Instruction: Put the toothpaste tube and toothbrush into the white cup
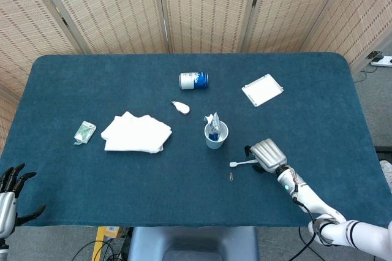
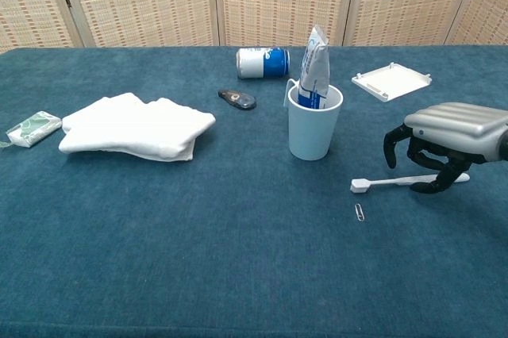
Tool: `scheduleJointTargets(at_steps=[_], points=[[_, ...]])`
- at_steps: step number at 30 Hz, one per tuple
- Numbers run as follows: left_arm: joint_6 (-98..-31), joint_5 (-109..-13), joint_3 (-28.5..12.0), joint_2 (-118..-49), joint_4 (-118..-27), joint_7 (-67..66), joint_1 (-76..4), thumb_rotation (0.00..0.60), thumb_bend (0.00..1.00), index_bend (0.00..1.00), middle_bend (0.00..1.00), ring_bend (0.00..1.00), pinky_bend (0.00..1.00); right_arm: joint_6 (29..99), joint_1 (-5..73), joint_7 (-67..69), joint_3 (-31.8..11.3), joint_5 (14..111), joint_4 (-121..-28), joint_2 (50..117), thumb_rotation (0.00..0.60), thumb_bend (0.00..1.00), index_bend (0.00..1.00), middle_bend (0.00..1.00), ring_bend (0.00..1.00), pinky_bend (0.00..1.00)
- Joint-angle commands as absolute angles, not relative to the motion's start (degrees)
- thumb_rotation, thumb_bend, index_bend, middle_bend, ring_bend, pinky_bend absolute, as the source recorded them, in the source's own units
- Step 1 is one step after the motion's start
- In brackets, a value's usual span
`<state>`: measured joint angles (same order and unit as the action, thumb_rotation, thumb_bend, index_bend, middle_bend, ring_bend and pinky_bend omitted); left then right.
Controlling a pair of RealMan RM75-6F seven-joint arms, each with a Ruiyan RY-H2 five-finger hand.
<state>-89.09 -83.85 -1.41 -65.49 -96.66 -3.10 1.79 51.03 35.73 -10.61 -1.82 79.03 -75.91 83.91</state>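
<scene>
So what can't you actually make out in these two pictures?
- Whether the right hand touches the toothbrush: in the head view the hand's back covers the handle, and in the chest view its curled fingers hide the contact.
- The inside of the white cup: its wall and the toothpaste tube block it.
- The left hand: cut off by the head view's corner, absent from the chest view.
- The print on the can: too small.

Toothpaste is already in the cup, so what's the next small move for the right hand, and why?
Probably lower the right hand a little and close its fingers on the toothbrush handle. The hand is arched over the handle with fingers apart, the brush lies flat on the table, and the toothpaste tube stands in the white cup, so only the brush remains.
</scene>
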Motion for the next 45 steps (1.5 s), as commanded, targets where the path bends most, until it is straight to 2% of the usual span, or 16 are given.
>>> scheduleJointTargets(at_steps=[1,12,25,33,40,45], points=[[-89.1,-83.8,-1.4,-65.5,-96.5,-3.0,1.9,0.600,0.20,0.26,0.10,0.04,0.14,50.4,36.0,-11.3,-1.9,78.5,-75.4,84.4,0.600,0.18,0.47,0.85,0.95,0.93],[-88.9,-83.6,-1.4,-65.9,-95.9,-2.6,1.9,0.600,0.20,0.26,0.10,0.04,0.14,49.6,36.2,-11.9,-1.9,77.7,-74.2,85.5,0.600,0.22,0.52,0.85,0.95,0.93],[-88.8,-83.6,-1.4,-65.9,-95.9,-2.8,1.9,0.600,0.20,0.26,0.10,0.04,0.14,49.2,36.3,-11.7,-1.8,77.5,-73.8,85.4,0.600,0.29,0.53,0.86,0.95,0.93],[-88.9,-83.5,-1.4,-65.9,-96.0,-2.9,1.9,0.600,0.20,0.26,0.10,0.04,0.14,50.6,35.6,-10.7,-2.0,77.9,-73.7,85.1,0.600,0.35,0.61,0.87,0.95,0.93],[-88.7,-83.6,-1.5,-65.8,-96.3,-3.2,1.7,0.600,0.20,0.26,0.10,0.04,0.14,54.9,33.8,-3.7,-3.6,78.8,-74.9,82.4,0.600,0.37,0.69,0.90,0.96,0.93],[-88.6,-83.8,-1.7,-65.8,-96.6,-3.6,1.4,0.600,0.20,0.26,0.10,0.04,0.14,58.5,32.9,6.8,-6.9,79.1,-76.8,80.0,0.600,0.37,0.70,0.91,0.96,0.93]])
